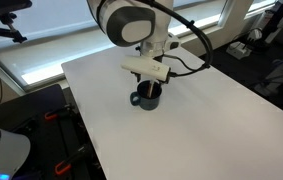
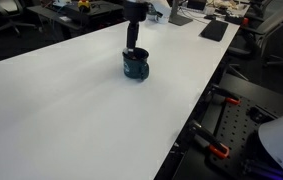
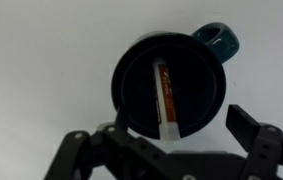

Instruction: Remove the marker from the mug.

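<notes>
Two fingers (image 3: 249,128) of the lone gripper (image 3: 159,135) stand spread wide and pinch nothing. In the wrist view they sit on either side of the near rim of one mug (image 3: 131,78), with their lower parts cut off by the frame edge. One marker (image 3: 165,98) rests inside the mug, leaning across its dark interior, pale tip towards the gripper. The wrist view and the first exterior view show it. In both exterior views the gripper (image 1: 151,86) (image 2: 132,46) hangs straight above the mug (image 1: 146,99) (image 2: 134,68) and hides only part of the opening. Those views do not show whether the fingertips touch the rim. The single handle (image 3: 221,40) shows blue-green from above. The mug stands upright on one white table (image 1: 211,120) (image 2: 81,115), whose edges run out of frame.
</notes>
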`<state>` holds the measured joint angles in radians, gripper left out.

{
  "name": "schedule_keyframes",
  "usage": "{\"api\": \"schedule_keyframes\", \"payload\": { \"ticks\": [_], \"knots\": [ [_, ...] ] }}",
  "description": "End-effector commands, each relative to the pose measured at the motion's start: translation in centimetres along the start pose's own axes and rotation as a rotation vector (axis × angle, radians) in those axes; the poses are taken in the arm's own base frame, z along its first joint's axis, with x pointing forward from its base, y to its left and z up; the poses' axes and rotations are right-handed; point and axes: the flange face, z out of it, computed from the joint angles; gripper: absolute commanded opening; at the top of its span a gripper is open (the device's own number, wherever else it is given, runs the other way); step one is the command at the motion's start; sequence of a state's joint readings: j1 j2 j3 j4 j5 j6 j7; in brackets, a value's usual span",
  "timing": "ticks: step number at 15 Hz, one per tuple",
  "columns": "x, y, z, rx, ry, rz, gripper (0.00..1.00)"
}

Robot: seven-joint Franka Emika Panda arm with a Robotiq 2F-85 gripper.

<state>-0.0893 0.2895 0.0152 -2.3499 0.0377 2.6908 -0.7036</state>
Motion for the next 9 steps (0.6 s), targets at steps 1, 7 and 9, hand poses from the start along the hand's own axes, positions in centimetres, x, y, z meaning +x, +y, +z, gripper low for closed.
{"api": "schedule_keyframes", "payload": {
  "ticks": [1, 7, 9],
  "knots": [
    [0.9, -0.7, 1.3, -0.011, 0.036, -0.031, 1.00],
    [1.3, 0.7, 2.1, 0.025, 0.048, 0.014, 1.00],
    [1.1, 1.2, 2.0, 0.030, 0.052, 0.024, 1.00]
  ]
}}
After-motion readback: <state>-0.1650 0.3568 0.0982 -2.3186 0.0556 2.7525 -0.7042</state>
